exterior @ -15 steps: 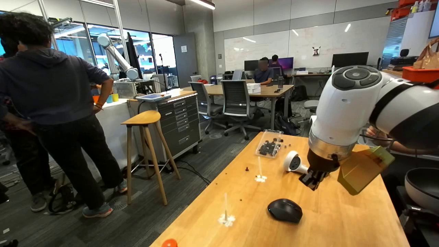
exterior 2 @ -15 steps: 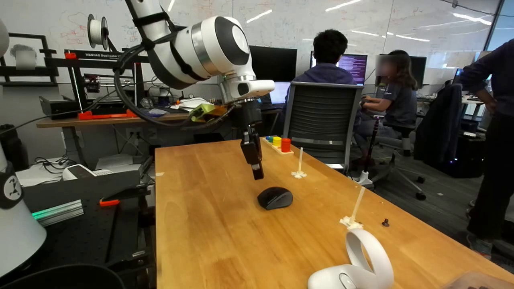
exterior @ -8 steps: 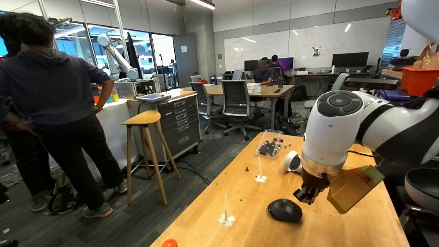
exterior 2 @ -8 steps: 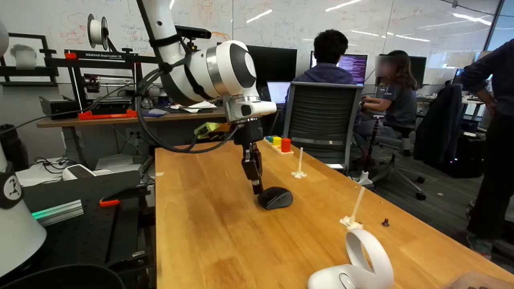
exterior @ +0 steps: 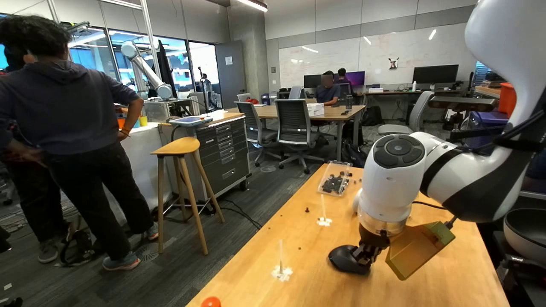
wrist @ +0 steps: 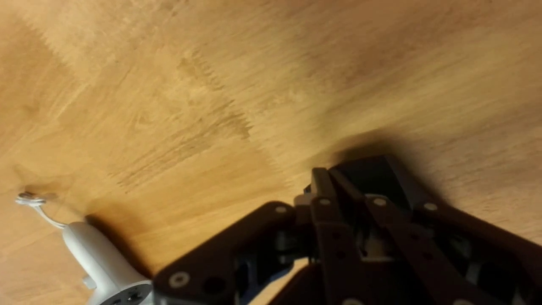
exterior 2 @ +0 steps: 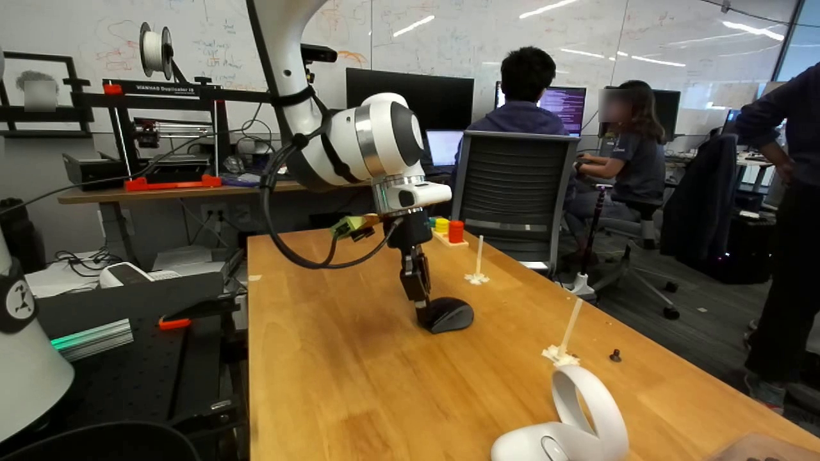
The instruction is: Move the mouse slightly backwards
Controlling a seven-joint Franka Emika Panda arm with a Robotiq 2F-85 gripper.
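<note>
- A black, dome-shaped mouse lies on a pale wooden counter; in both exterior views it sits below the middle of the frame, toward the right.
- A white robot arm enters from the right edge in an exterior view and bends down to the mouse.
- Its black gripper points downward, slightly tilted; in an exterior view its lower end meets the left end of the mouse and looks to be touching it.
- In the wrist view the fingers rise from the bottom edge, clenched together side by side; the mouse is outside them, a dark shape partly hidden behind, right of center.
- An amber and yellow-green block sits beside the wrist, lower right.
- A white controller with a ring lies at the lower right; the wrist view shows it lower left, with a looped cord.
- Right of center, a clear tray holds small dark bits.
- Two thin pale sticks stand on the counter, left of the mouse in that same frame.
- A red cylinder and a yellow one stand just above center.
- At the left edge, a person stands near a wooden stool.
</note>
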